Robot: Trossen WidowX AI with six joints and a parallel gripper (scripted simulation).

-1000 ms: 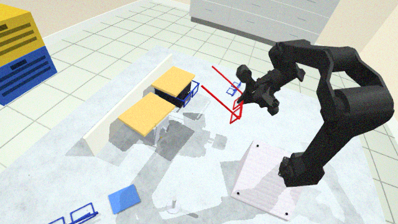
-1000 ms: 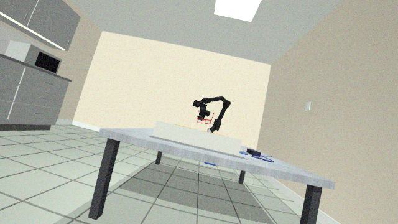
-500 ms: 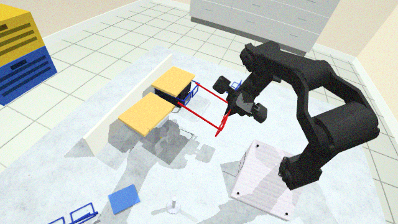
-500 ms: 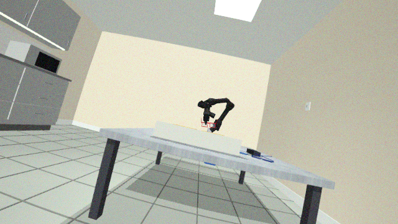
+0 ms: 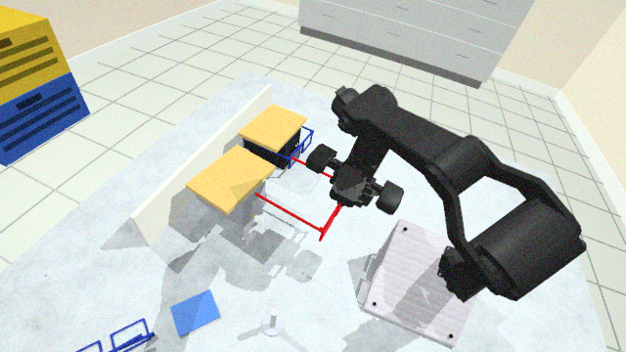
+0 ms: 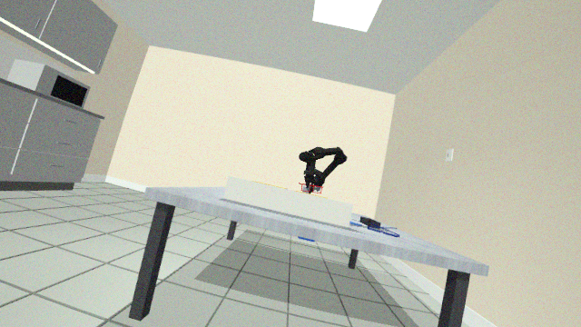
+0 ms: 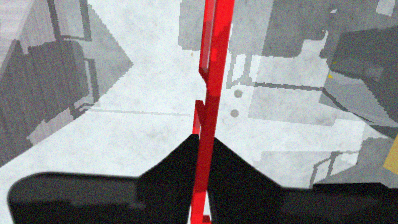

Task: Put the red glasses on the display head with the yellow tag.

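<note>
Thin, angular red glasses [image 5: 290, 212] [image 6: 321, 190] [image 7: 214, 75]

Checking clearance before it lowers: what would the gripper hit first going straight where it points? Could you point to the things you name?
Probably the tabletop [image 5: 303, 313] [image 7: 150, 155], below the red glasses [image 5: 289, 211] [image 6: 321, 190] [image 7: 216, 60] the gripper [image 5: 340, 204] [image 7: 201, 141] holds, though depth is unclear.

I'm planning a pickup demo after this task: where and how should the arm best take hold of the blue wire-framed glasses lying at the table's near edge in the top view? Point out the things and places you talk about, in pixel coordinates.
Probably by the front frame's thin rim between the lenses, coming from above: the blue wire-framed glasses [image 5: 129, 333] lie low on the table, and their slim open rims offer narrow bars to pinch.
</note>
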